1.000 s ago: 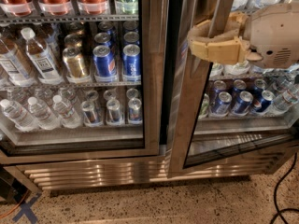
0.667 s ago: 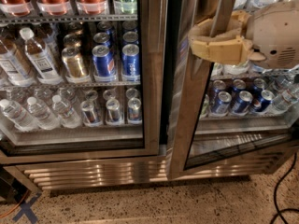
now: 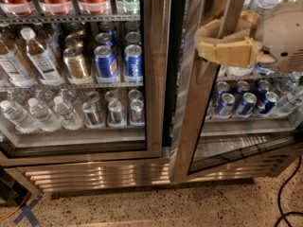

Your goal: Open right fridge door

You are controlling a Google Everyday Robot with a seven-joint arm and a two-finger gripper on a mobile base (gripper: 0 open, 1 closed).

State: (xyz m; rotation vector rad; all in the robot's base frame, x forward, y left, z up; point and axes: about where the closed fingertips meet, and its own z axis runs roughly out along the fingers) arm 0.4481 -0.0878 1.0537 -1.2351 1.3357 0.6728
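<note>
The right fridge door (image 3: 188, 126) is a glass door with a wide brushed-steel frame. It stands ajar, its left edge swung out toward me, with a dark gap beside the left door's frame. My gripper (image 3: 204, 41), with tan fingers (image 3: 229, 53) on a white wrist (image 3: 284, 32), is at the upper right. The fingers wrap around the door's upright steel handle and are closed on it. Blue cans (image 3: 236, 103) and water bottles show through the glass.
The left fridge door (image 3: 154, 79) is closed, with bottles and cans behind it. A steel kick grille (image 3: 94, 174) runs along the bottom. A black cable (image 3: 284, 193) lies on the speckled floor at the right. A blue tape cross (image 3: 26, 213) marks the floor at the left.
</note>
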